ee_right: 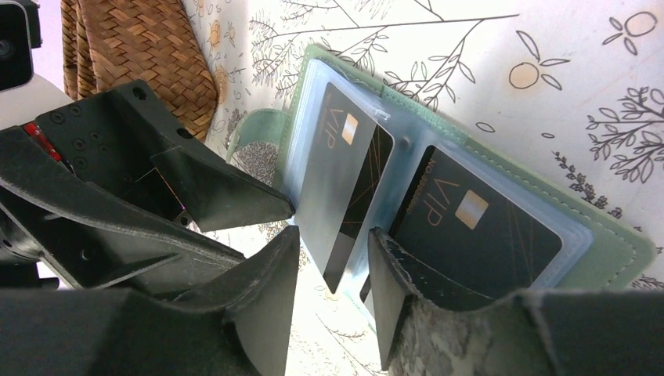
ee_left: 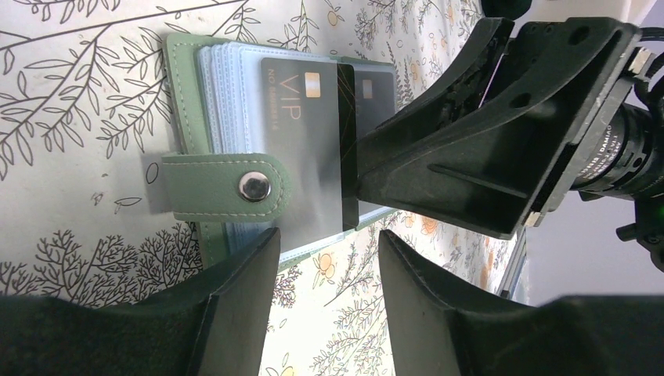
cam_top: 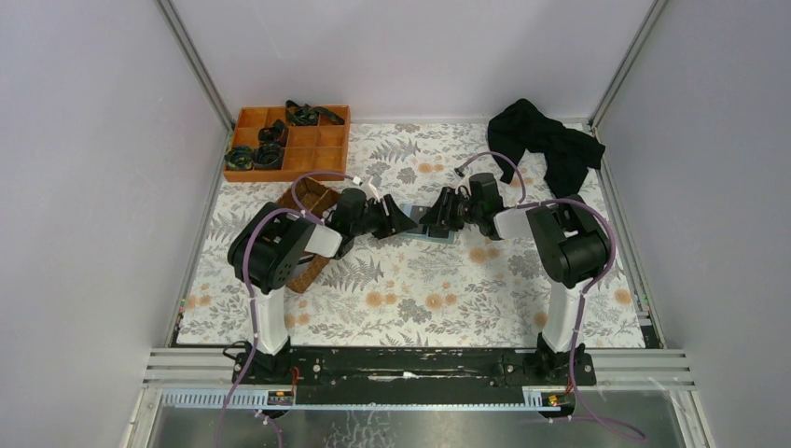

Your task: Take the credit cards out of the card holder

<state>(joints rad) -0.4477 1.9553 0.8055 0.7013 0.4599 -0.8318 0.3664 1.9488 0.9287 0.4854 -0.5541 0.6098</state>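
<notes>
- Floral-clothed table [cam_top: 420, 299] carries the card holder [ee_left: 188, 86], open between my claws.
- My right claw [ee_right: 333, 235] stands apart astride a protruding credit card [ee_right: 337, 180]; my left claw [ee_left: 329, 235] gapes, empty.
- Unpinned, the card holder may drag along.

Card holder [ee_left: 182, 86]: just ahead of our left pincer [ee_left: 327, 243], we see grey-green covers with pale stitching, a silver snap, and pale blue see-through sleeves.
Credit cards [ee_right: 344, 188]: between the tips of our right pincer [ee_right: 334, 235], we see dark grey to black, with gold VIP lettering and a gold chip.
Tablecloth [cam_top: 420, 289]: under both pincers, white with grey fern and branch drawings and orange blossoms.
Basket [ee_right: 141, 55]: beside our left pincer, brown weave.
Pincers: both black.
</notes>
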